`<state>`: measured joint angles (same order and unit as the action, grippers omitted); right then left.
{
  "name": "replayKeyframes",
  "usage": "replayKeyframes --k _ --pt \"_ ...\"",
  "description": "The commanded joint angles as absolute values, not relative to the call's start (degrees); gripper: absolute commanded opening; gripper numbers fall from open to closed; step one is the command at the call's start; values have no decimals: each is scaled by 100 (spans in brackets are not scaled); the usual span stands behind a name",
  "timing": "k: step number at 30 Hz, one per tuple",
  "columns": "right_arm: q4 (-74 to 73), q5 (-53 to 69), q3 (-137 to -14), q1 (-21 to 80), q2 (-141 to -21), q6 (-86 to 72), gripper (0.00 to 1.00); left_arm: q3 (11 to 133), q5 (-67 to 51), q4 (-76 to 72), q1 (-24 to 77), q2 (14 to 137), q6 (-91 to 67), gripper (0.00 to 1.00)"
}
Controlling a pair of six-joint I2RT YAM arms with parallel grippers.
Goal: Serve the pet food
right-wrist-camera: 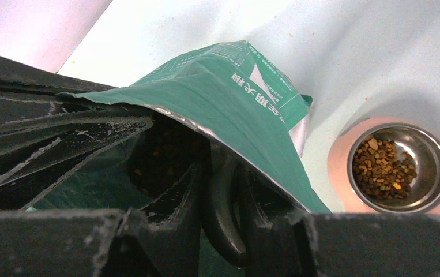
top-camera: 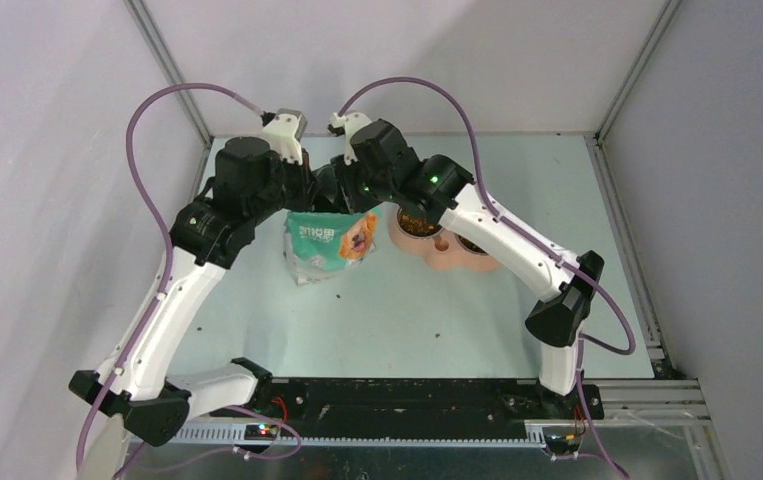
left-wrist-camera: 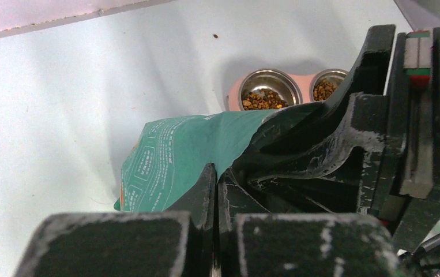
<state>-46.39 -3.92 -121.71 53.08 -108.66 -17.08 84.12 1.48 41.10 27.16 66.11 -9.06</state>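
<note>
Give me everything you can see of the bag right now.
The bag is teal-green foil, dark green inside, with white print and a dog picture. It stands on the table left of the pink bowls, mouth open, kibble dark within. The left pincer pinches its rim; the right pincer, gripping a dark handle, reaches into the mouth.

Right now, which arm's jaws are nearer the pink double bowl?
Right. The right arm's jaws are in the bag mouth, beside the pink bowl; the left arm's jaws pinch the bag's far edge.

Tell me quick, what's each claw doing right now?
Left gripper: closed, pinching the edge of the green bag.
Right gripper: closed on a dark handle inside the bag.
</note>
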Motion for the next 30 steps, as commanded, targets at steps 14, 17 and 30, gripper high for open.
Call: replayKeyframes --k 14,17,30 --pt "-4608 2502 -11917 4858 -10781 -2518 0 8401 390 3556 2553 6477 -511 0" --pt "-4423 2798 -12009 4596 -10639 -2784 0 8351 384 3515 2469 6470 -216 0" --pt "-3863 3520 -12717 3621 -10842 -4148 0 9037 44 4204 2139 6706 960 0"
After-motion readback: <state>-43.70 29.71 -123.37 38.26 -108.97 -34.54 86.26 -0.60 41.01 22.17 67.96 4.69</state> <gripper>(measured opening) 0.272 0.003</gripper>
